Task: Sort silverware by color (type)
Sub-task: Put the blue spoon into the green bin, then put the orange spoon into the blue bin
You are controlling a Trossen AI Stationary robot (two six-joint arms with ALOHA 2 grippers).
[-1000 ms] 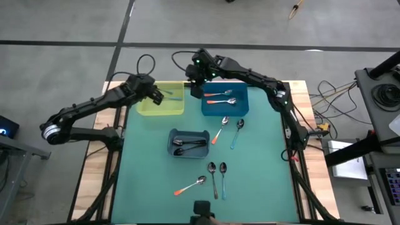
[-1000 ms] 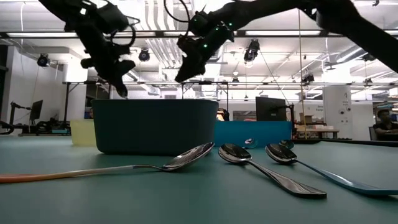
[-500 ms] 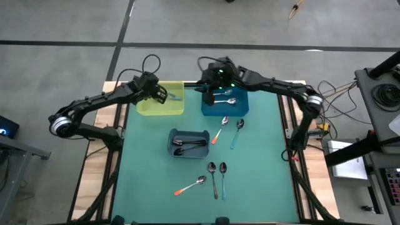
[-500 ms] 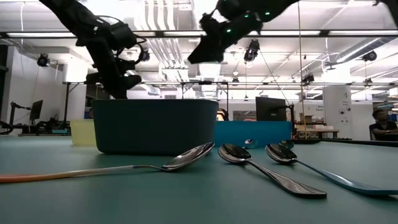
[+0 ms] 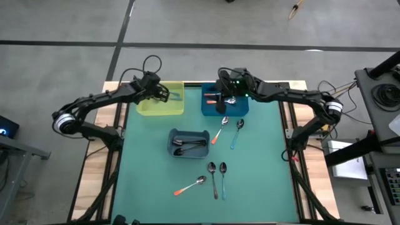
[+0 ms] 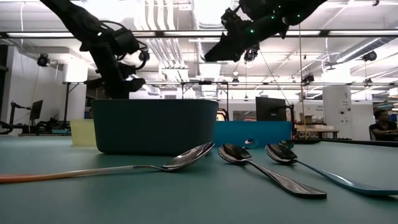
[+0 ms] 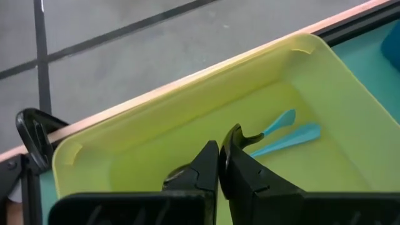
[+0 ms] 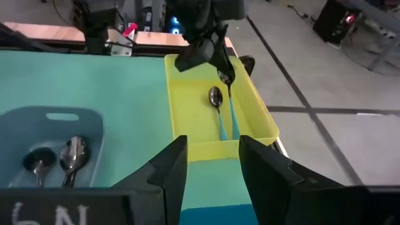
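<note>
My left gripper (image 5: 164,93) is shut and reaches down into the yellow bin (image 5: 150,107), its tips (image 7: 220,164) holding one light-blue-handled spoon by the bowl, above another that lies on the bin floor. My right gripper (image 8: 212,165) is open with nothing between its fingers. It hangs high over the blue bin (image 5: 242,107), which holds orange-handled spoons (image 5: 211,95). A grey bin (image 5: 189,134) at mid-table holds dark metal spoons. Several spoons lie loose on the mat: an orange-handled one (image 5: 219,130) and a blue-handled one (image 5: 237,133) below the blue bin, and three more (image 5: 212,178) near the front. My left gripper's shut fingertips (image 8: 220,65) stand just at the bowl (image 8: 225,77) of one light-blue-handled spoon, slanting down from the table's left. They hold it. The spoon hangs handle-down.
The teal mat (image 5: 262,162) covers the table between wooden side strips. In the low view the grey bin (image 6: 154,126) stands behind three spoon bowls (image 6: 236,152). A black cable (image 7: 34,134) loops at the table's far left corner.
My right gripper, still open, has swung from the gap between the yellow and blue bins toward the table's right edge, and now hangs over the blue bin. My left gripper, shut throughout, has sunk lower into the yellow bin and rolled a little.
</note>
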